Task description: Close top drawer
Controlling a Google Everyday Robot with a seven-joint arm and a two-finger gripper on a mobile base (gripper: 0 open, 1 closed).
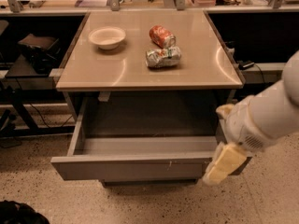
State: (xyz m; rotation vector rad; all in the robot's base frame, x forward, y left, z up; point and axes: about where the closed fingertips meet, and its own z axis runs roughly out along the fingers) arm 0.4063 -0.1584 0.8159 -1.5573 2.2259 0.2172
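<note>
The top drawer (131,168) is a wide grey metal drawer pulled far out from under the tan table top (93,69), and its inside looks empty. Its flat front faces me with small white scratches right of centre. My white arm reaches in from the right, and the gripper (223,164), with cream-coloured fingers (229,158), hangs in front of the right end of the drawer front, covering that corner.
On the table top lie a white bowl (107,37), a red can (162,35) and a crushed silver can (163,57). Dark shelving with cables flanks the cabinet on both sides. A dark object (18,213) sits on the speckled floor at bottom left.
</note>
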